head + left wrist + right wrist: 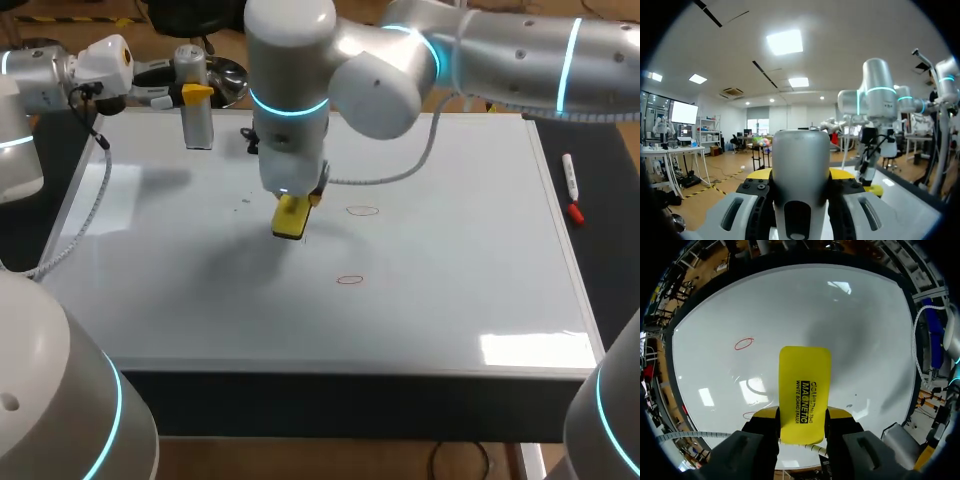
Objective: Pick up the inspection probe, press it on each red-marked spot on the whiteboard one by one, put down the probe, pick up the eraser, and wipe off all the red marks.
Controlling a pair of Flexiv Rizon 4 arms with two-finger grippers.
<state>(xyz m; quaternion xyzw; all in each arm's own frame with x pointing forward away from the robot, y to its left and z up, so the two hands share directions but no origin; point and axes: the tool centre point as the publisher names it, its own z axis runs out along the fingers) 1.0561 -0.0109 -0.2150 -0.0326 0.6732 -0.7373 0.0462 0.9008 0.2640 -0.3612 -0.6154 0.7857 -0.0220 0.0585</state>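
Right tool [802, 416] points down, gripping eraser [805, 385] over whiteboard [790, 305]

Two red marks [363, 210] [349, 279], one eraser [290, 217], one probe [198, 130], one marker [569, 177], one whiteboard [450, 300].

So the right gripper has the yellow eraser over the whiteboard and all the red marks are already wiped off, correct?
Not all wiped. The right gripper does hold the yellow eraser over the whiteboard, but two red marks are on it, as the head view shows.
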